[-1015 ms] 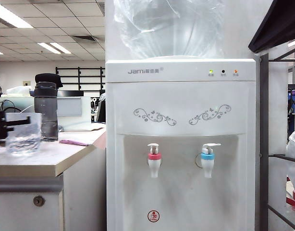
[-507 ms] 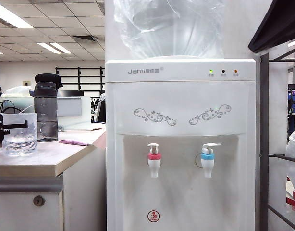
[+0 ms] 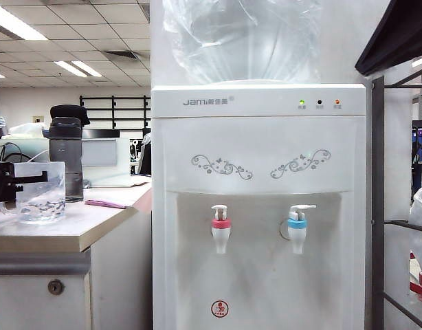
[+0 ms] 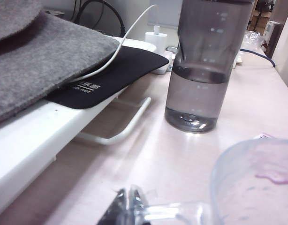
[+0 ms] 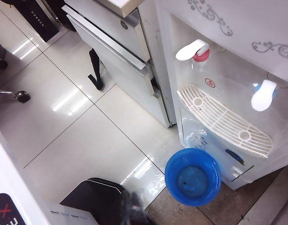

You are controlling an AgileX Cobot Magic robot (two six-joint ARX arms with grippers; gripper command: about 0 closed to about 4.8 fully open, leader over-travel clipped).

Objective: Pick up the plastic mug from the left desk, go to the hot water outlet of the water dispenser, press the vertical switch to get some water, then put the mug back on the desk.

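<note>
The clear plastic mug (image 3: 40, 192) stands on the left desk (image 3: 87, 230) with a little water in its bottom. My left gripper (image 3: 10, 181) is at the mug's left side, shut on the thin handle. In the left wrist view the jaws (image 4: 127, 192) pinch the clear handle (image 4: 172, 213), and the mug's rim (image 4: 249, 164) curves just beyond. The water dispenser (image 3: 259, 144) stands to the right, with the red-collared hot water outlet (image 3: 220, 230) and its vertical switch (image 3: 219, 210). My right gripper (image 5: 132, 201) is shut and empty, hanging over the floor before the dispenser.
A dark grey tumbler (image 3: 67, 155) stands just behind the mug. A grey felt pad (image 4: 36, 61) and a black pad lie on a white stand. The blue-collared tap (image 3: 297, 223), a drip tray (image 5: 223, 119) and a blue bucket (image 5: 193, 176) are near the dispenser.
The mug, held by my left gripper, swung slightly left and then back to the right over the desk. The right arm has not moved.
</note>
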